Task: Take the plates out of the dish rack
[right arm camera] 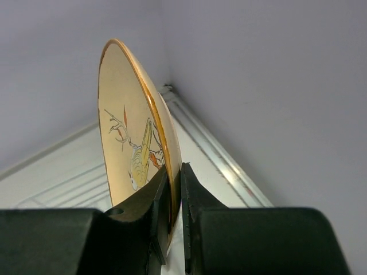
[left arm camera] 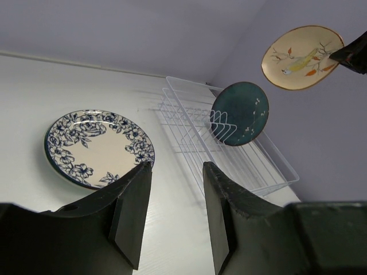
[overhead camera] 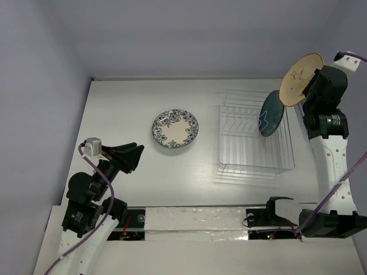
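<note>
Right gripper (right arm camera: 175, 175): clenched on the rim of the tan plate (overhead camera: 298, 77), held high by the rack's far right corner.
Tan plate: painted with a yellow bird on a twig.
Teal plate (overhead camera: 270, 114): on edge in the rack (overhead camera: 246, 157), at its right side.
Floral plate (overhead camera: 175, 128): flat on the table (overhead camera: 120, 103), left of the rack, apart from it.
Left gripper (left arm camera: 176, 172): released, empty, near the floral plate.
Writing: perhaps a round label on the right arm (overhead camera: 331, 121), too small to read.

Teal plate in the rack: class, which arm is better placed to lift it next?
Left, probably: the left claw is open and empty, while the right claw is shut on the tan plate, though nearer the rack.
</note>
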Available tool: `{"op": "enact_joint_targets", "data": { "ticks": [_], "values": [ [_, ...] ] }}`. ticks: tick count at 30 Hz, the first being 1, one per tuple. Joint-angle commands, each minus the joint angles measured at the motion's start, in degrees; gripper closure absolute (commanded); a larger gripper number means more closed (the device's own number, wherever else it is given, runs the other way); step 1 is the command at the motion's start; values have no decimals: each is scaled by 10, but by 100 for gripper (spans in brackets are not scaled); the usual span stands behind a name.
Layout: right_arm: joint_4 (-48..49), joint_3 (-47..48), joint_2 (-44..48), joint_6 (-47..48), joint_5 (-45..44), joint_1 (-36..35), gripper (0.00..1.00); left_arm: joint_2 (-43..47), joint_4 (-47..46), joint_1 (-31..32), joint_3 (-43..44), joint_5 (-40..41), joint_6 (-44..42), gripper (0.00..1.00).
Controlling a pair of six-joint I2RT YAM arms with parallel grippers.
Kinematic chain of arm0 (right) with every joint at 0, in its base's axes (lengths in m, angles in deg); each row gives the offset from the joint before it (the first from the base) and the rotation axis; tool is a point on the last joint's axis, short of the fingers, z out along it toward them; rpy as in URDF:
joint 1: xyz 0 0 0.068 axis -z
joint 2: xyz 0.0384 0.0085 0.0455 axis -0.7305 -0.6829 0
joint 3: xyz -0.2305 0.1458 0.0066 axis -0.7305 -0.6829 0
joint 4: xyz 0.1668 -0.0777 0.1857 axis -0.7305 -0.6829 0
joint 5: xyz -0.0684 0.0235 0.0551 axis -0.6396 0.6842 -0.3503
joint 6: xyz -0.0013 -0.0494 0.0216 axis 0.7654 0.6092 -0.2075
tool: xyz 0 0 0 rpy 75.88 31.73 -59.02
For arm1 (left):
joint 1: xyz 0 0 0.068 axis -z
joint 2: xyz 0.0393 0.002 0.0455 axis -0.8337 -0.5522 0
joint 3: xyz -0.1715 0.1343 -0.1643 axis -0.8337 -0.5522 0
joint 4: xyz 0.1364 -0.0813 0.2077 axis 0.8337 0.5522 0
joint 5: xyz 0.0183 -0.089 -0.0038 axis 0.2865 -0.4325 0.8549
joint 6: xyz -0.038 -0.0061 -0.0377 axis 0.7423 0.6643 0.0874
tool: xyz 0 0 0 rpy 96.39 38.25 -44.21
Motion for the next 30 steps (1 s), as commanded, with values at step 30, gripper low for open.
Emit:
{"op": "enact_joint_targets", "data": {
  "ticks": [30],
  "values": [
    [472,-212,-173,-420,396,-326,100,-22,-16,3,15,28,4,61]
  ]
}}
